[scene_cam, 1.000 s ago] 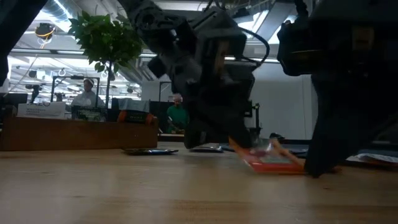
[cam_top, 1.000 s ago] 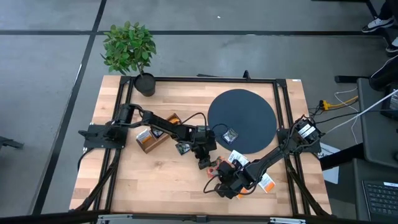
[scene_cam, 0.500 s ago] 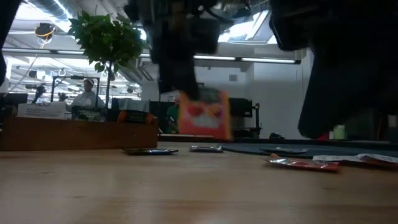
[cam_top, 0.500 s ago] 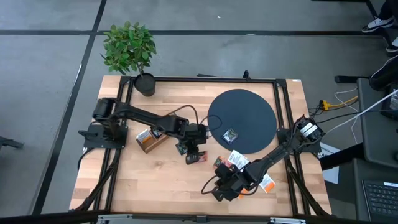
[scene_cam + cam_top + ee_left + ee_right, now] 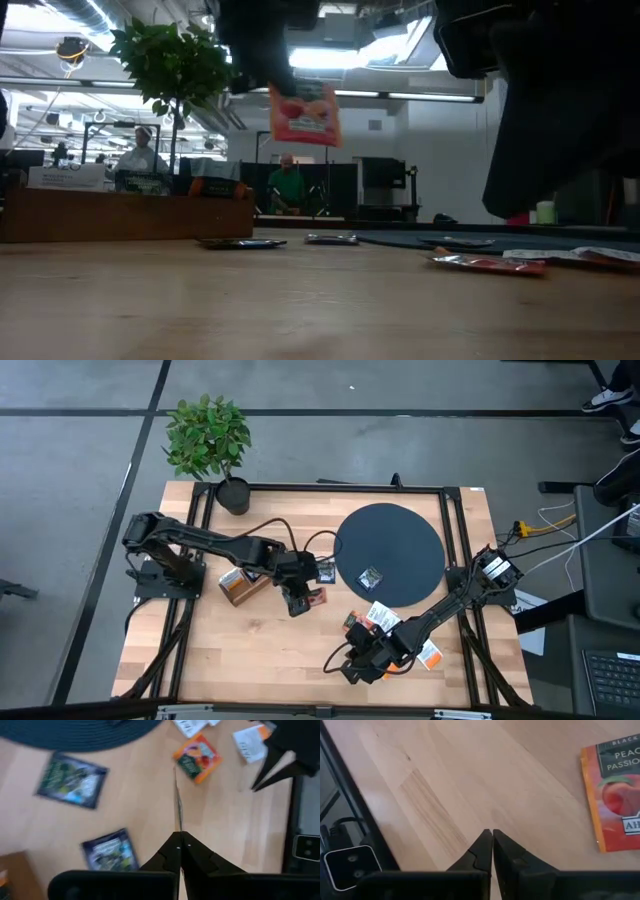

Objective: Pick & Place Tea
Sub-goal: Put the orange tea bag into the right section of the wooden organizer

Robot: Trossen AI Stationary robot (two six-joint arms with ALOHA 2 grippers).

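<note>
My left gripper point(image 5: 303, 600) hangs above the table's middle, shut on a red-orange tea sachet point(image 5: 305, 112). The left wrist view shows that sachet edge-on as a thin line point(image 5: 176, 800). Under it on the wood lie two dark blue sachets point(image 5: 72, 779) point(image 5: 109, 851) and another red-orange one point(image 5: 197, 757). One more sachet point(image 5: 371, 576) rests flat on the dark round disc point(image 5: 388, 540). My right gripper point(image 5: 349, 670) is shut and holds nothing, low over the near right of the table. A red-orange sachet point(image 5: 615, 795) lies flat beside it. My left gripper pinches the sachet's upper edge point(image 5: 178, 827) between its two fingers. The fingers slant down from above. The sachet hangs below them, nearly upright and clear of the table.
A brown wooden box point(image 5: 240, 585) stands left of my left gripper. A potted plant point(image 5: 208, 438) is at the far left corner. White sachets point(image 5: 380, 615) point(image 5: 430, 653) lie near my right arm. Black frame rails point(image 5: 190, 550) run along the table's sides.
My left gripper has gone up and toward the table's left, still shut. It has lifted the red-orange sachet from the wood, and the sachet now hangs high and clear. My right gripper has risen a little off the table.
</note>
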